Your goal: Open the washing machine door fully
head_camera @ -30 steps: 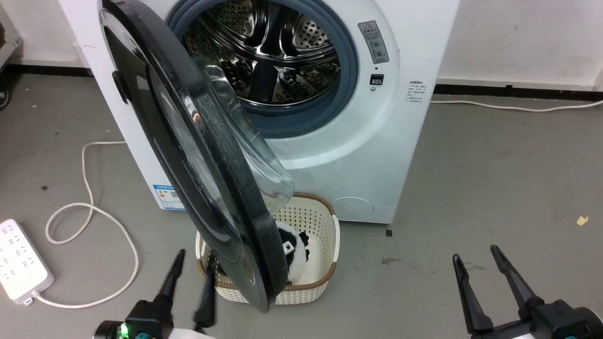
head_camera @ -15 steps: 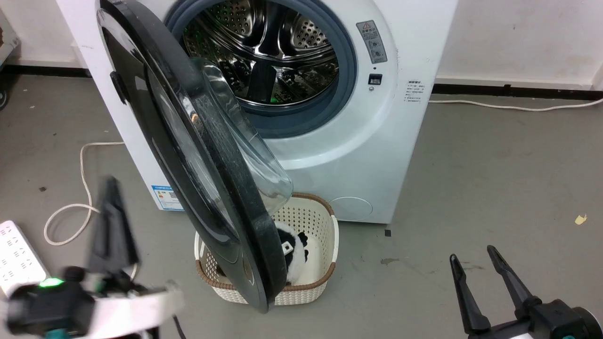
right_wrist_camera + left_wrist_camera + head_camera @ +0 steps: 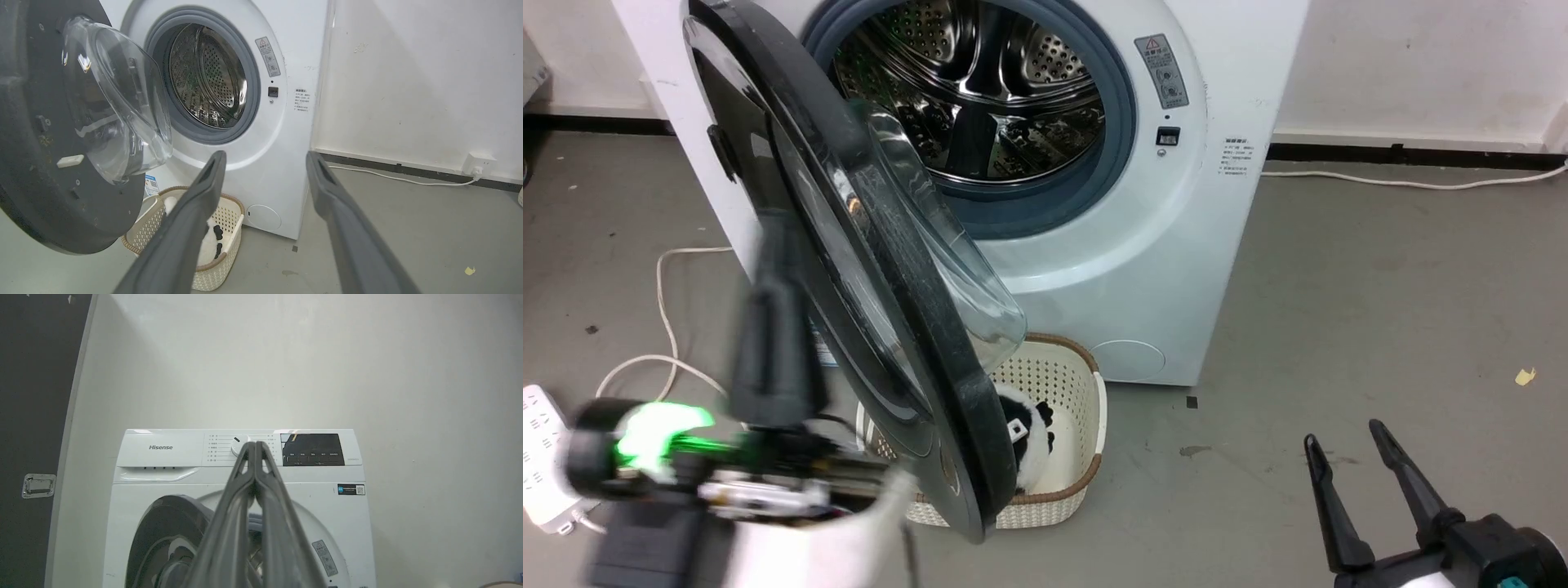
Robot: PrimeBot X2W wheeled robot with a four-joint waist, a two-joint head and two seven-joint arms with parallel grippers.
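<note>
Basket (image 3: 1058, 371) stands on floor (image 3: 1339, 286) beneath washing machine door (image 3: 894, 269).

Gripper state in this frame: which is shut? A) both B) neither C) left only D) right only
C: the left gripper has its fingers pressed together with nothing between them in its wrist view, while the right gripper has its fingers spread apart.

Even, bright indoor light throughout; the left pincer (image 3: 772, 278) smears with motion blur, and white glare dots the washing machine door (image 3: 849, 245).
</note>
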